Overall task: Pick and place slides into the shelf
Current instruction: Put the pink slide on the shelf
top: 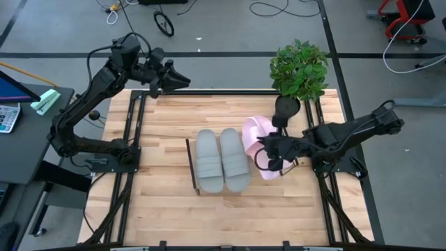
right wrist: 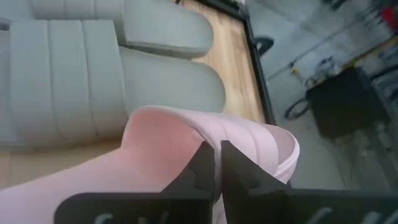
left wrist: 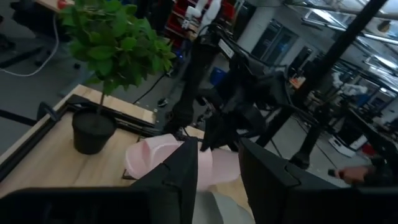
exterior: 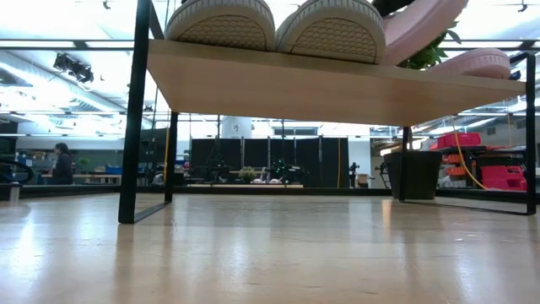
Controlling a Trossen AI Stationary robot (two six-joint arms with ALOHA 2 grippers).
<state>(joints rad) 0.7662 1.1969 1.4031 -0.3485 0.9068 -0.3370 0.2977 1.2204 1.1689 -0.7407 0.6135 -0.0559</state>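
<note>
R gripper (top: 268, 148) was clamped on tilted pink slide (top: 256, 130) beside grey pair (top: 221, 160) on shelf (exterior: 278, 84); placing step. Next, prob.: lay flat, release. L gripper (top: 182, 80) idle at far edge, open, empty.

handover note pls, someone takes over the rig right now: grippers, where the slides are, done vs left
Right gripper: shut on a pink slide, holding it tilted over the shelf beside the grey pair.
Left gripper: raised over the table's far edge, idle, fingers apart, empty.
Done: grey slides sit side by side on the shelf; the second pink slide lies there too.
Left: set the held pink slide down flat and release.
</note>
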